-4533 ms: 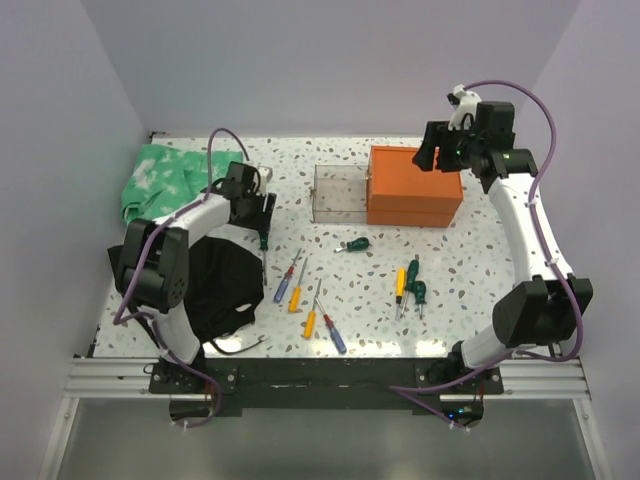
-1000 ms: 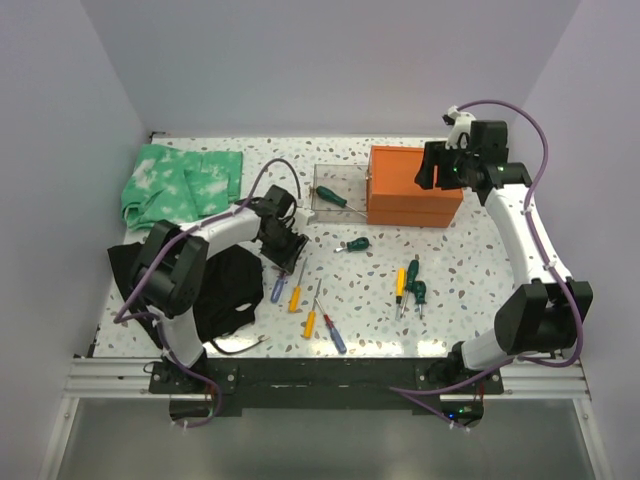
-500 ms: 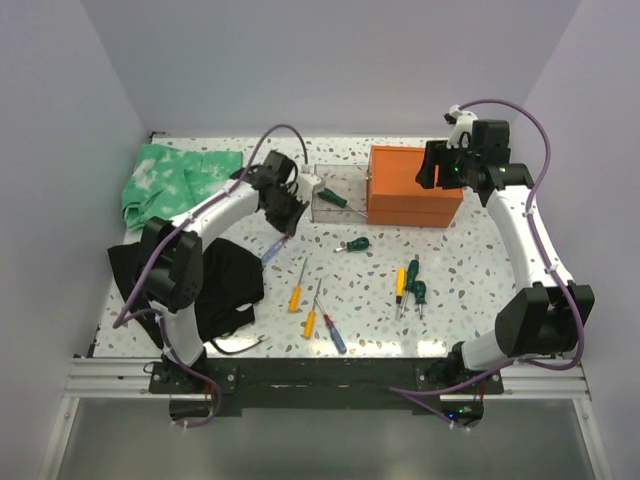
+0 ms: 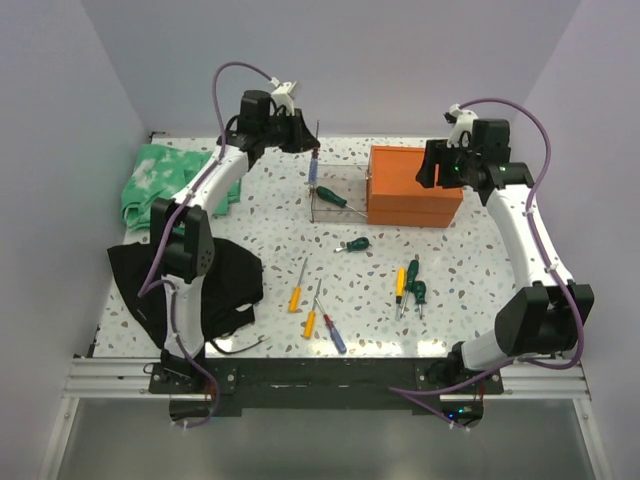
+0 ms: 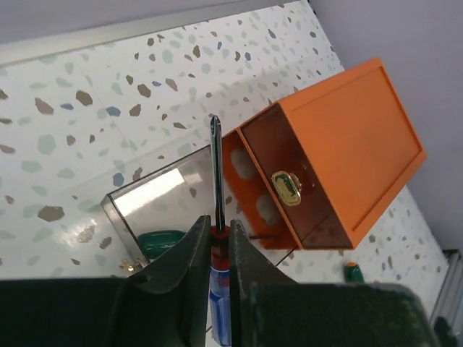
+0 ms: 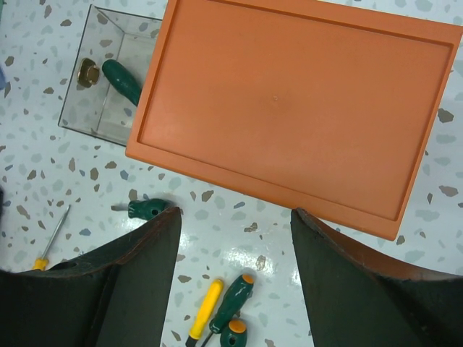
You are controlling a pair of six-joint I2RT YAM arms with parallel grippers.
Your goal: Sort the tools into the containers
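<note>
One tool aloft, top view: the left fingers point(image 4: 298, 133) were shut on a blue-handled screwdriver point(image 4: 313, 172). It hung handle-down over the left end of the clear drawer point(image 4: 352, 207), which was pulled out of the orange chest point(image 4: 415, 185).
Step, top view: this looked like the drop-off, with a green-handled screwdriver point(image 4: 333, 197) already lying in that drawer.
Next move, top view: the tool would need tipping to lie along the drawer and lowering inside its walls before release. Let go upright, it could lean out over the rim.
Right arm, top view: the right fingers point(image 4: 430, 165) hovered above the chest's right end, and their gap could not be read from here.
Remaining, top view: several loose screwdrivers point(image 4: 405, 285) lay on the worktop point(image 4: 470, 270) between the arms.
Grip, left wrist view: the fingers were narrow, pinching the screwdriver at its red collar. The drawer and the green handle showed beneath.
Cut off, left wrist view: the blue handle's end ran out of frame.
Right wrist view: the fingers stood wide and held nothing, with the chest lid below them.
Unclear, right wrist view: a brass-coloured piece point(image 6: 88, 72) beside the green handle could not be identified, and the chest's front was hidden.
</note>
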